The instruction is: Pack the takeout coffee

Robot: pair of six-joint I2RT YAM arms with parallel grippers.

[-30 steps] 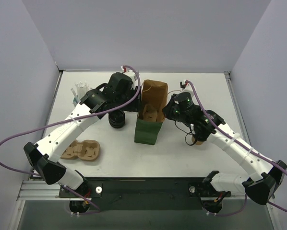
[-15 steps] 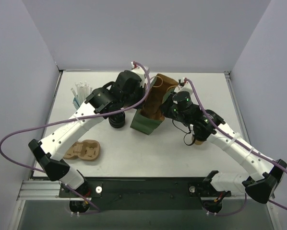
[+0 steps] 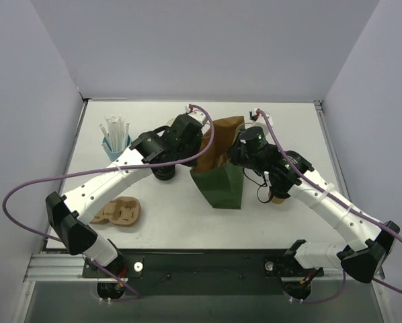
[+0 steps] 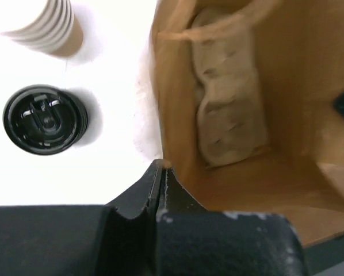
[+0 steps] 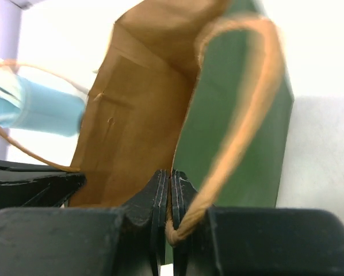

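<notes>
A green paper bag with a brown inside stands tilted at the table's middle. My left gripper is shut on its left rim, and in the left wrist view the paper edge sits pinched at the gripper's tips. My right gripper is shut on the right rim together with the twine handle. A pulp cup carrier lies inside the bag. A small brown cup, apparently the takeout coffee, peeks out under my right forearm, which hides its top.
A black round lid sits left of the bag, beside a stack of lidless tan cups. I cannot tell what is under that lid. A blue cup of straws stands at the back left. A second pulp carrier lies front left.
My left gripper has closed on the bag's left rim. The bag shifted toward the front right between both grippers, its mouth now spread wider.
</notes>
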